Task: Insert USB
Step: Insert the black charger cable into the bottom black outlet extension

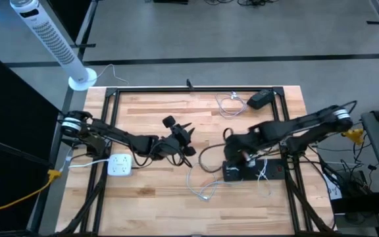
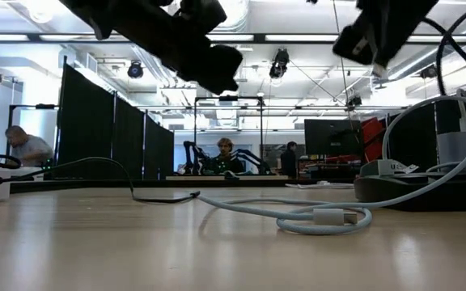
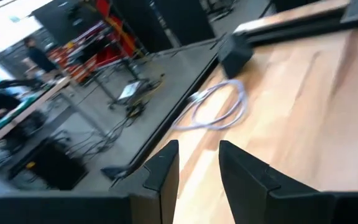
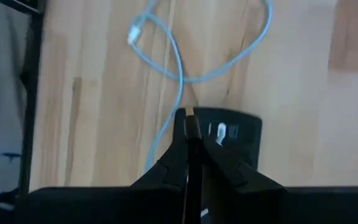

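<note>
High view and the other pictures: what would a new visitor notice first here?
Probably the two dark arms meeting over the wooden table: the left gripper, open, near the middle, and the right gripper, shut, above the black hub. Next, the pale cable looping in front of the hub.

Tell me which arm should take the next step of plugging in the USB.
Right, probably. The right gripper is shut just above the black hub, beside the white cable. The left gripper is open, mid-table, facing away.
</note>
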Robot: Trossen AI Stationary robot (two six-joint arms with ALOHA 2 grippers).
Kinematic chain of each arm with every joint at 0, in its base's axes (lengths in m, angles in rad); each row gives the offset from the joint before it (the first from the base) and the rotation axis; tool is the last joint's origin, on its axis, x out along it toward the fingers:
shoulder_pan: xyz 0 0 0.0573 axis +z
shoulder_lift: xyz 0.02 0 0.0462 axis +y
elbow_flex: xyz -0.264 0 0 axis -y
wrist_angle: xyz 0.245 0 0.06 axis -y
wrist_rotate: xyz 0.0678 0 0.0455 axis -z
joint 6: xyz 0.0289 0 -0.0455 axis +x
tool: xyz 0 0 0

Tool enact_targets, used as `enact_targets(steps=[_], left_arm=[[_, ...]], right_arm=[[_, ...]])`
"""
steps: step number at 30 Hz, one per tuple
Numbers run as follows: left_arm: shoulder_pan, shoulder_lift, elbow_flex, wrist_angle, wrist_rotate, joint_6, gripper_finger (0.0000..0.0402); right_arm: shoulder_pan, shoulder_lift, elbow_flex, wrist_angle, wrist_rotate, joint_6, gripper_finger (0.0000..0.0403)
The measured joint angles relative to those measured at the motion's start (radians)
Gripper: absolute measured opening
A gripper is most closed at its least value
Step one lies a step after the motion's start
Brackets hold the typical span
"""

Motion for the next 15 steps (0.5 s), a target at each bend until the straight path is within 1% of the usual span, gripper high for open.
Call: enact_targets(steps=[3,8,12,15], left_arm=[[-0.002,-0.015,0.000,-0.074,-0.036,-0.034,0.0102],[-0.005,-0.076,0.000,-0.221,-0.043,-0.122,0.0095],[-0.005,-0.118,0.000,-0.330,-0.044,-0.207,0.0084],[-0.007,-0.137,0.000,-0.381,-0.045,-0.252,0.0077]], right_arm=[[0.000,0.087,0.032,-0.034,-0.037,0.018,0.0017],[0.001,0.220,0.083,-0.088,-0.084,0.020,0.0017],[0.016,0.307,0.119,-0.127,-0.086,0.008,0.0017],[0.033,0.339,0.138,-0.131,-0.086,0.004,0.0017]])
